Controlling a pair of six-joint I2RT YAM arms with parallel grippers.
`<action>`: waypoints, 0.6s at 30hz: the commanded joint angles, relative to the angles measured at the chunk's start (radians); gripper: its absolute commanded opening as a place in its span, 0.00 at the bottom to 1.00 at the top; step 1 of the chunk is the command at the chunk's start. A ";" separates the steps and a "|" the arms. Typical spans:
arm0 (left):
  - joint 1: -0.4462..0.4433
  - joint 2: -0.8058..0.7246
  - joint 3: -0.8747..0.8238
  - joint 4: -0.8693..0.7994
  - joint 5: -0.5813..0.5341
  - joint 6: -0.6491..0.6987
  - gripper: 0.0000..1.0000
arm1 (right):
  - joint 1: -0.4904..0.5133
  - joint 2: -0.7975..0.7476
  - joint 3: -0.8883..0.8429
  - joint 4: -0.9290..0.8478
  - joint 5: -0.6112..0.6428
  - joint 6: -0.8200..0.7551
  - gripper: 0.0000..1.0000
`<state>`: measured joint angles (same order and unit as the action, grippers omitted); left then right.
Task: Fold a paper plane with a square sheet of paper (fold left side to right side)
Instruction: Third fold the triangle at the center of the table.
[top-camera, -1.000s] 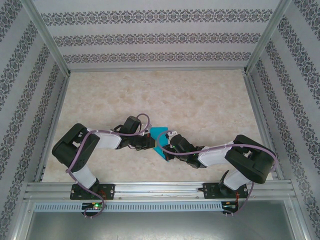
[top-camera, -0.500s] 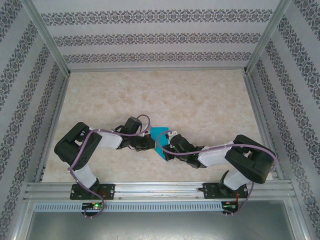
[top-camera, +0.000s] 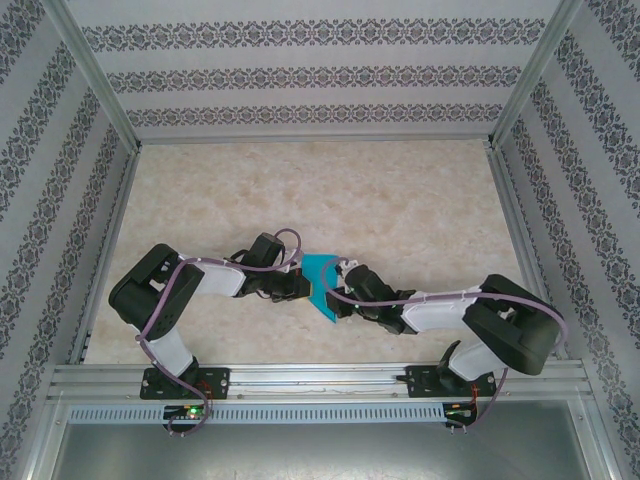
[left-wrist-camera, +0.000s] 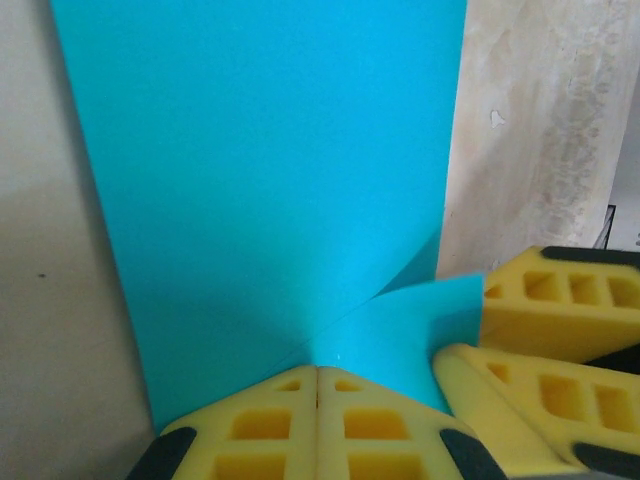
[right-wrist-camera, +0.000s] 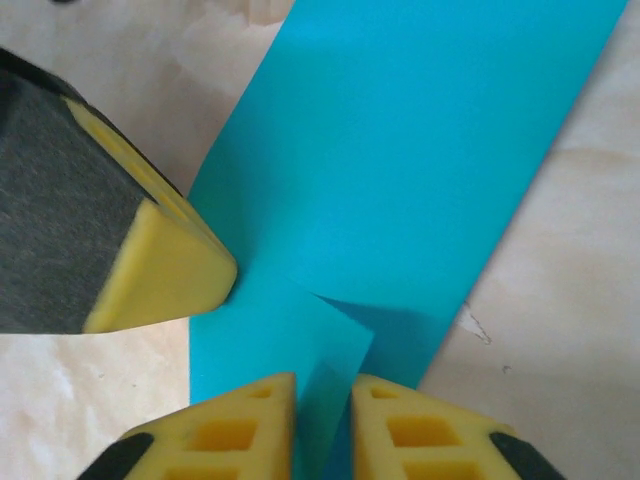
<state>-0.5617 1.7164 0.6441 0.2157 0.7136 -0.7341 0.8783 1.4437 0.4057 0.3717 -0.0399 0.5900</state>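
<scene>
The turquoise sheet of paper (top-camera: 322, 272) lies folded into a narrow band on the marble table between my two grippers. In the left wrist view the paper (left-wrist-camera: 270, 180) runs away from my left gripper (left-wrist-camera: 318, 372), which is shut, its yellow tips pressed on a crease. A small flap lifts to its right beside the right gripper's fingers (left-wrist-camera: 550, 310). In the right wrist view a raised corner flap of the paper (right-wrist-camera: 420, 150) stands in the narrow gap of my right gripper (right-wrist-camera: 322, 385), whose jaws are slightly apart. One left finger (right-wrist-camera: 160, 270) touches the sheet's edge.
The marble table (top-camera: 400, 200) stretches bare behind the paper. Aluminium frame posts and patterned walls enclose it on three sides, and a metal rail (top-camera: 320, 378) carries both arm bases at the near edge. Both grippers (top-camera: 303, 290) (top-camera: 338, 300) crowd close together.
The right gripper's jaws have parted a little around the paper flap, and the right arm has shifted, its elbow swinging outward. The left arm stays nearly still, still shut.
</scene>
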 joint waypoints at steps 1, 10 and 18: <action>-0.010 0.046 -0.014 -0.087 -0.102 0.037 0.00 | -0.031 -0.071 0.013 -0.063 -0.050 0.035 0.26; -0.010 0.045 -0.009 -0.067 -0.086 0.032 0.00 | -0.069 -0.200 -0.022 -0.176 -0.247 0.210 0.21; -0.011 0.048 0.000 -0.058 -0.083 0.030 0.00 | -0.020 -0.126 0.026 -0.150 -0.337 0.294 0.07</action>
<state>-0.5617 1.7168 0.6456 0.2153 0.7143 -0.7341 0.8448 1.2900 0.4019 0.2298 -0.3237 0.8371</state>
